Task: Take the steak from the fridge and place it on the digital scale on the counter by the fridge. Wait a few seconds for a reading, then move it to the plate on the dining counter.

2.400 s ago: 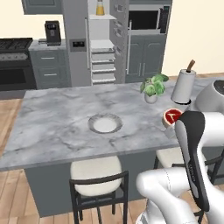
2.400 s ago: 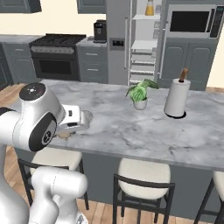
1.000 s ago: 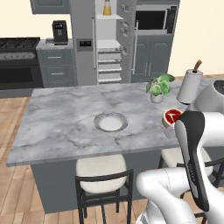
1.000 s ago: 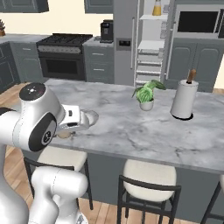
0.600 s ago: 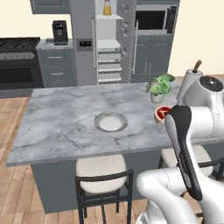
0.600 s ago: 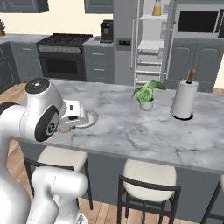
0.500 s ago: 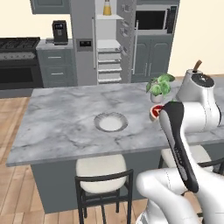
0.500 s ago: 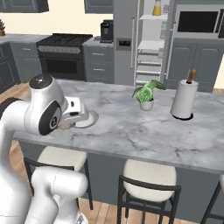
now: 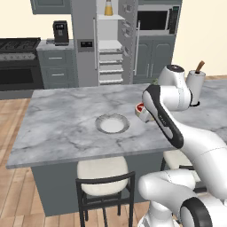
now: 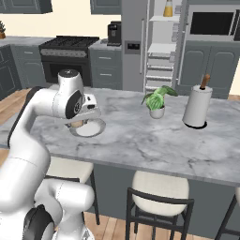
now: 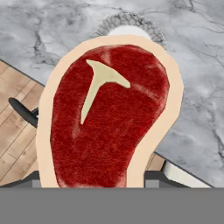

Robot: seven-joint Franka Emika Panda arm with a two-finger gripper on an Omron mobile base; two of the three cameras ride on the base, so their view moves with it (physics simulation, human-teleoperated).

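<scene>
The gripper point(image 9: 142, 111) is closed on the steak point(image 11: 109, 113), holding it up over the dining counter point(image 9: 66, 119). In the left base view, the plate point(image 9: 112, 123) sits mid-frame, just left of the steak.

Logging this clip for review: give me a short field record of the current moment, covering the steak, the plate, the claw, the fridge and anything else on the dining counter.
steak: held in the claw, above the dining counter, to the right of the plate in the left base view; large and close in the hand view
plate: on the dining counter, nothing on it
claw: shut on the steak, not yet over the plate
fridge: door open, white shelves showing
other items on counter: potted plant; paper towel roll
</scene>
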